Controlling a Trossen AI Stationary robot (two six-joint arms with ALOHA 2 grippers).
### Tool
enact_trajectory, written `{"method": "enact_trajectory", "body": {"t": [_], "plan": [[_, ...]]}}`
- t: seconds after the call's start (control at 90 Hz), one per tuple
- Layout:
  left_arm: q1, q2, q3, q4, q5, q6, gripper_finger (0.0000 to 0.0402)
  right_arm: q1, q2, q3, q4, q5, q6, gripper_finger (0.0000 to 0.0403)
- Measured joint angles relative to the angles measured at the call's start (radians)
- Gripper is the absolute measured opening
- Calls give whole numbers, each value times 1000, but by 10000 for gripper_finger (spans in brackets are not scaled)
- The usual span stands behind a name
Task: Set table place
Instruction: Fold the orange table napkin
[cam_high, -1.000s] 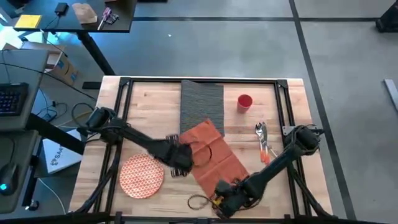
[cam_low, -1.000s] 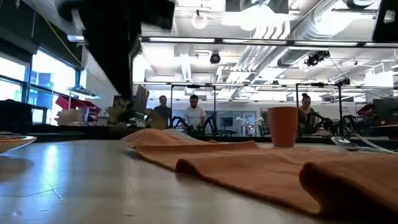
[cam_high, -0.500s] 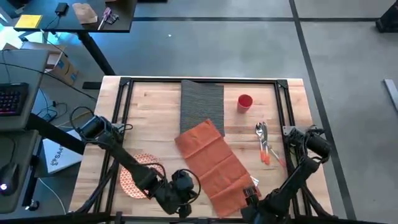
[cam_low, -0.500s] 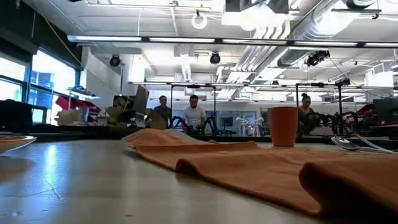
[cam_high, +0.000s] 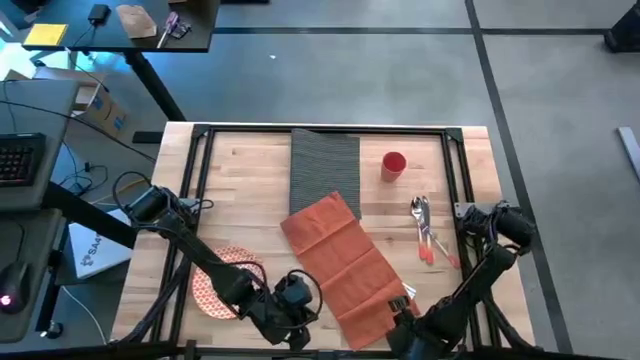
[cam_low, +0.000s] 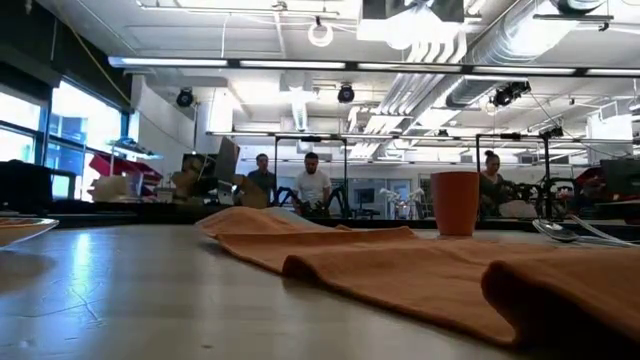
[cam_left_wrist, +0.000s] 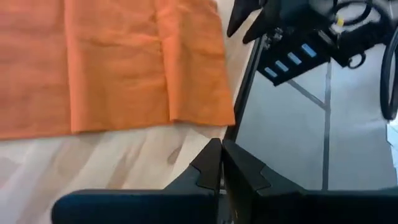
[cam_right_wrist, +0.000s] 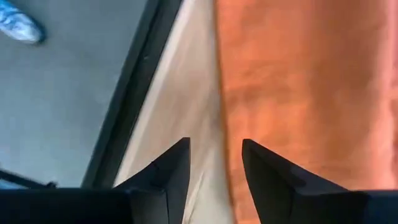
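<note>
On the wooden table (cam_high: 250, 190), an orange napkin (cam_high: 340, 262) lies flat on a slant. Its far corner rests on the near end of the dark grey placemat (cam_high: 324, 165). The red cup (cam_high: 393, 164) stands upright to the placemat's right. The orange-handled cutlery (cam_high: 425, 228) lies nearer, at the right. My left arm partly covers the patterned plate (cam_high: 208, 288) at the near left. My left gripper (cam_high: 292, 314) is shut near the front edge, left of the napkin's near end (cam_left_wrist: 193, 99). My right gripper (cam_right_wrist: 216, 155) is open at that end's corner (cam_right_wrist: 298, 81).
The black rail frame (cam_high: 200, 160) runs around the tabletop. Bare wood lies left of the placemat and between the plate and the napkin. In the low view, the napkin (cam_low: 400, 270) fills the foreground, with the cup (cam_low: 455, 203) behind it. People stand in the room beyond the table.
My left gripper has drawn back from the napkin's left side toward the table's near edge, past the plate. My right gripper has moved right along the near edge, off the napkin's near end. The napkin now lies uncovered and flat.
</note>
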Motion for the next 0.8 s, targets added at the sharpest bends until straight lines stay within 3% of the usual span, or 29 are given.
{"method": "enact_trajectory", "body": {"t": [0.2, 0.444, 0.611, 0.722, 0.8], "plan": [[18, 0, 4, 29, 0, 26, 0, -45, -1, -124, 106, -41, 104, 113], [28, 44, 7, 133, -10, 115, 0, -108, 1, -112, 131, -119, 109, 9], [36, 135, 7, 293, 97, 115, 0, -155, -15, -41, 56, -110, 117, 1], [37, 204, 7, 395, 167, 115, 0, -184, -53, -7, 26, -168, 137, 0], [34, 243, 6, 437, 155, 115, 1, -199, -74, -7, 15, -218, 154, 0]]}}
